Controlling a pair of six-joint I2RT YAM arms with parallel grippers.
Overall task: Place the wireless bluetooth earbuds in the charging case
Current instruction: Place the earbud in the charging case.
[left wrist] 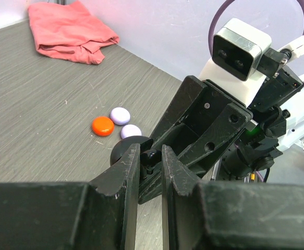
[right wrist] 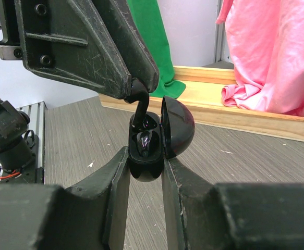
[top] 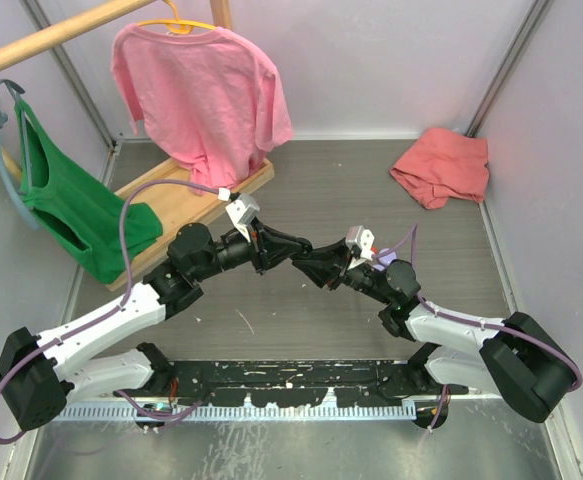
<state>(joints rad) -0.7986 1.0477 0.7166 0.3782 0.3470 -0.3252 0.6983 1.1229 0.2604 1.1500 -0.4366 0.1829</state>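
Black glossy plastic earbud [right wrist: 140,107] is hanging tip-down at the mouth of the open black clamshell charging case [right wrist: 177,125], the left gripper [left wrist: 149,156] pinching it between nearly shut fingers. The right gripper [right wrist: 145,164] is clamping the case's base above the grey wood-grain table [left wrist: 47,104]. A dark shape is sitting inside (possibly its twin); this bud is not yet seated. An orange round case [left wrist: 102,126] and two lilac round cases [left wrist: 120,115] are lying on the table.
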